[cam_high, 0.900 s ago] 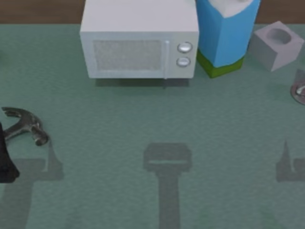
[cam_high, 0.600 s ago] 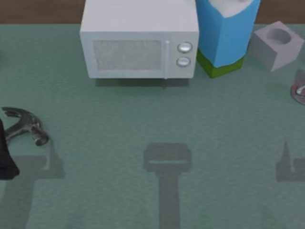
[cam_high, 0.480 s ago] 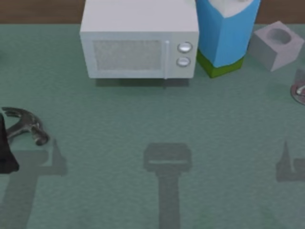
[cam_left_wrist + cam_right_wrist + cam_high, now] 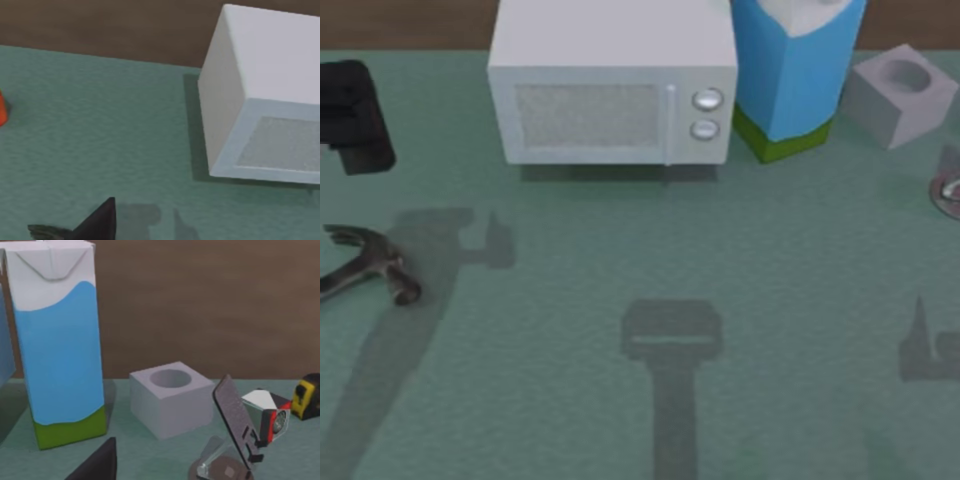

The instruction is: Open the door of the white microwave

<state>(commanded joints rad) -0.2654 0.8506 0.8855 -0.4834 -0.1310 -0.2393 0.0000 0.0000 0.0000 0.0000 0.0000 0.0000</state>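
- The green table (image 4: pixel 620 250) fills the top view, with a dark brown wall (image 4: pixel 100 25) behind its far edge; arm shadows lie across the near half.
- The white microwave (image 4: pixel 612 80) sits at the far edge, a little left of centre; the door (image 4: pixel 585 118) is flush and closed, its thin handle (image 4: pixel 669 122) just left of the two silver knobs (image 4: pixel 706 113).
- A blue-and-green carton (image 4: pixel 795 75) stands just right of the microwave; a grey cube (image 4: pixel 900 92) with a round hole lies further right.
- A hammer (image 4: pixel 370 262) lies near the left edge.
- Since the earlier frames the left gripper (image 4: pixel 355 115) has moved from the near left edge, beside the hammer, to the far left, left of the microwave and apart from it; I cannot tell how far its fingers are spread.
- The right arm is outside the top view; its finger spread is also unclear.
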